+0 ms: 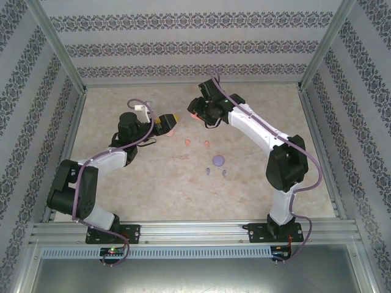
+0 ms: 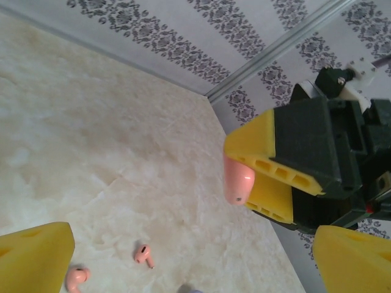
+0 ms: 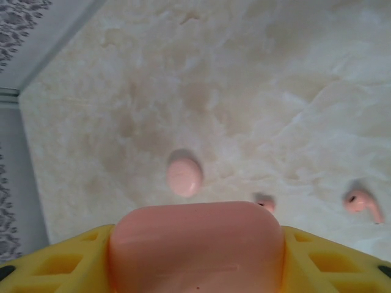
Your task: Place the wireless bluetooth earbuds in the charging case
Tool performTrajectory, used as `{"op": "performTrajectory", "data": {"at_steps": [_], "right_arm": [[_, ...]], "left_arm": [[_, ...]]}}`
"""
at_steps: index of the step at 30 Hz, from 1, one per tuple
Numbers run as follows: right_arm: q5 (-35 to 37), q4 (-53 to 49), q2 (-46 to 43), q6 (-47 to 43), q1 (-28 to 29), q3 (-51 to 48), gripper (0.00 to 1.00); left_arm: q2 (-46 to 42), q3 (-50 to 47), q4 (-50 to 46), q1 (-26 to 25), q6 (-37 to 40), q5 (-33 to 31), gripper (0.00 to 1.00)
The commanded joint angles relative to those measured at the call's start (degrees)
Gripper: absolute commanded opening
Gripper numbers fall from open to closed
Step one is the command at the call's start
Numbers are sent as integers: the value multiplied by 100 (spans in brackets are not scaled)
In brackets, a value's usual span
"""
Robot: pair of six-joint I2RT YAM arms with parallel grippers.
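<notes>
My right gripper [image 1: 197, 113] is shut on a salmon-pink charging case [image 3: 195, 244], held above the table with a yellow finger on each side. In the left wrist view the same case [image 2: 238, 180] sticks out of a yellow finger [image 2: 259, 146] of the right gripper. Two pink earbuds [image 1: 188, 141] [image 1: 206, 143] lie on the table in front of both grippers; they are also in the left wrist view [image 2: 143, 253] [image 2: 77, 278]. My left gripper [image 1: 166, 123] is open and holds nothing, just left of the right one. A small pink oval case [image 3: 184, 176] lies on the table beneath.
A round purple case [image 1: 218, 160] sits nearer the arms, with two purple earbuds [image 1: 208, 170] [image 1: 224, 173] beside it. Patterned walls and metal posts [image 1: 61, 52] enclose the marble table [image 1: 269, 201] at the back and sides.
</notes>
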Motion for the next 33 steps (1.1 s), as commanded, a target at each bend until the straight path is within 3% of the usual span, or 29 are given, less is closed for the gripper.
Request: {"op": "performTrajectory", "data": {"at_steps": [1, 11, 20, 33], "right_arm": [[-67, 316, 52, 911, 96, 196, 46], [102, 434, 195, 1962, 270, 398, 46], [-33, 412, 403, 2018, 345, 646, 46], [-177, 521, 439, 2018, 432, 631, 45]], "left_arm": [[203, -16, 988, -145, -64, 91, 100], [770, -26, 1782, -328, -254, 105, 84], [1023, 206, 1927, -326, -246, 391, 66], [1409, 540, 2217, -327, -447, 404, 53]]}}
